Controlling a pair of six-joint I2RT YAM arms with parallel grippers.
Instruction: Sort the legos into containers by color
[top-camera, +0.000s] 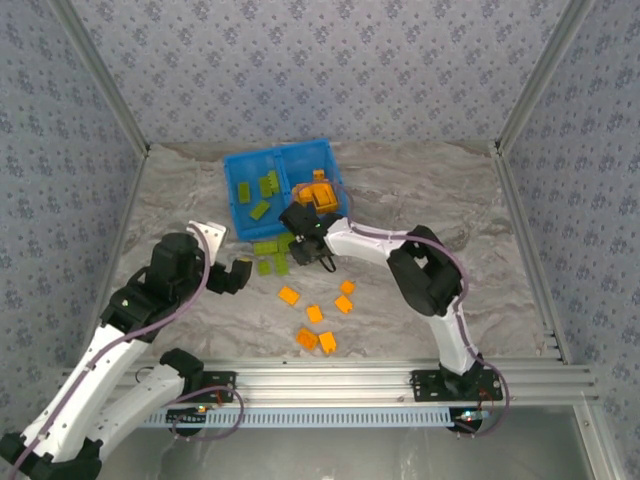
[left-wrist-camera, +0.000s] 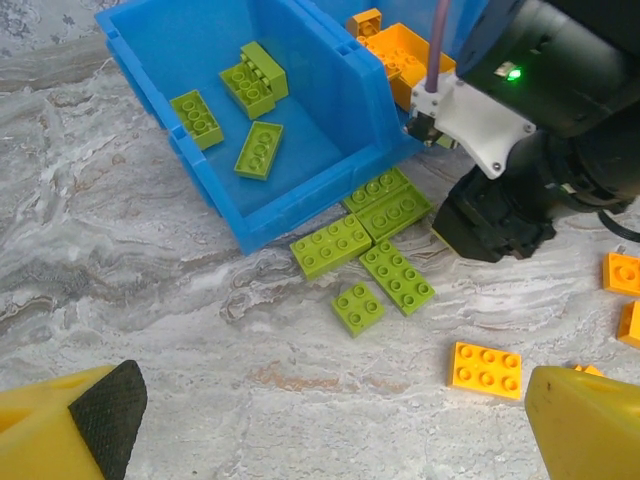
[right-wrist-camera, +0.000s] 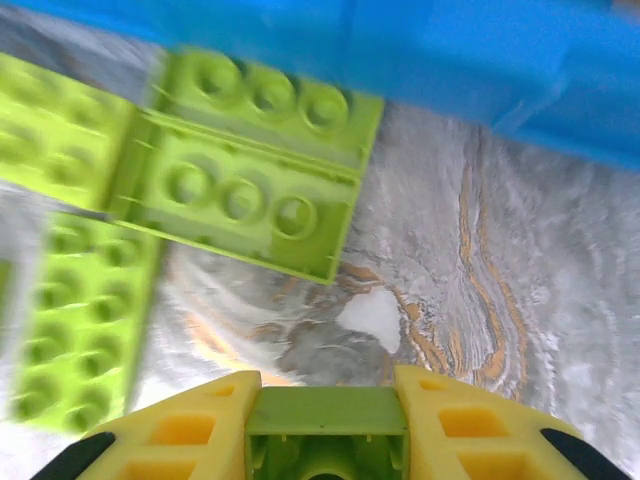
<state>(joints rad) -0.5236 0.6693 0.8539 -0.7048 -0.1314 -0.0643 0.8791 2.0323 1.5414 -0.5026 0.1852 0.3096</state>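
- Between the right arm's fingers (right-wrist-camera: 460, 425), seen from that wrist, sits a lime green brick (right-wrist-camera: 325, 425), pinched from both sides.
- Just ahead of that grip, more green bricks (right-wrist-camera: 245, 195) lie flat on the worktop (right-wrist-camera: 440, 270), close against the near wall of the blue bin (right-wrist-camera: 480, 60).
- Off to the side, the left arm's fingers (left-wrist-camera: 585, 420) are spread wide with nothing between them, hovering near the same cluster.
- The step in hand looks like the pick-up of one green brick. The next move calls for a lift clear of the bin wall and a carry to the green compartment (top-camera: 250, 165), not the orange compartment (top-camera: 300, 165).
- Loose orange bricks (top-camera: 315, 315) lie on the worktop nearer the arm bases, not yet sorted.
- The frame edge cuts off the pinched brick, so I cannot tell its size or whether it rests on the worktop or hangs clear. From above, the wrist covers the grip.
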